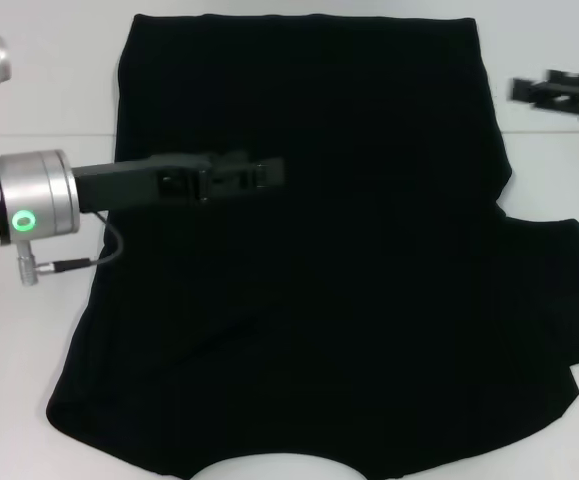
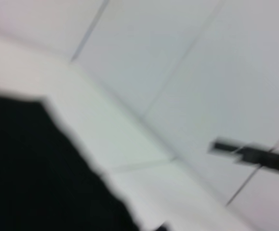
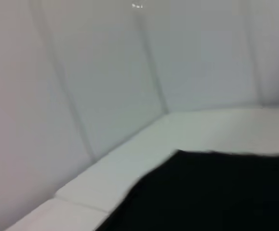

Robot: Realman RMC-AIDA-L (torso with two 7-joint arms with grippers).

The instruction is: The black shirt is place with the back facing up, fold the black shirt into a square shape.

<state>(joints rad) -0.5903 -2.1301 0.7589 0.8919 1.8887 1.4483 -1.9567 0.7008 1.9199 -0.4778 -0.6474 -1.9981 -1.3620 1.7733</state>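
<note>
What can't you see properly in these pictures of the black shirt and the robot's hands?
- Left gripper, head view: black over the black shirt, so I cannot tell whether it is open or shut.
- Right gripper, head view: motion-blurred and cut by the right edge.
- Shirt's neckline and right sleeve, head view: cut off by the bottom and right edges.
- Any lettering: none shows; that side may face the table.
- Both wrist views: blurred, showing only a shirt corner.

No text, label or number can be read on anything here.
</note>
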